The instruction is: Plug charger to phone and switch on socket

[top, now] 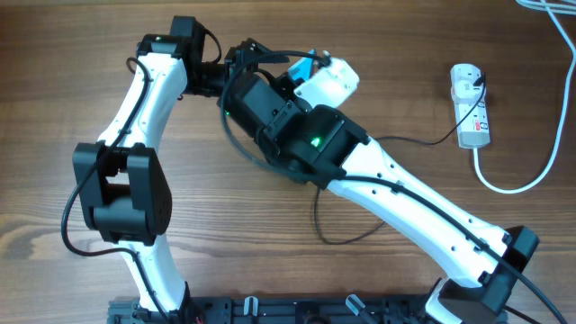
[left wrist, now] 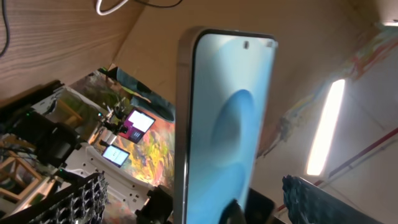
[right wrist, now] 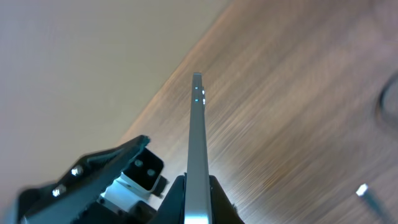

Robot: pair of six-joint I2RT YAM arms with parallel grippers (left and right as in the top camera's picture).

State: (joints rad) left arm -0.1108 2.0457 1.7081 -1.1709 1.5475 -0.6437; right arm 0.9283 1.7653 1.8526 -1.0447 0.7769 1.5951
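Note:
The phone (right wrist: 197, 124) is held edge-on above the table by my right gripper (right wrist: 198, 186), which is shut on its lower end. In the left wrist view its cyan screen (left wrist: 230, 106) faces the camera, between the wide-apart fingers of my open left gripper (left wrist: 193, 183). From overhead only a sliver of the phone (top: 306, 63) shows where both grippers meet. The white socket (top: 471, 106) lies at the far right. The thin black charger cable (top: 423, 141) runs left from it under the right arm. A small plug tip (right wrist: 367, 194) lies on the table.
The socket's thick white cord (top: 531, 180) loops along the right edge. A loop of the black cable (top: 342, 236) lies on the wood in front of the right arm. The arm bases stand along the front edge.

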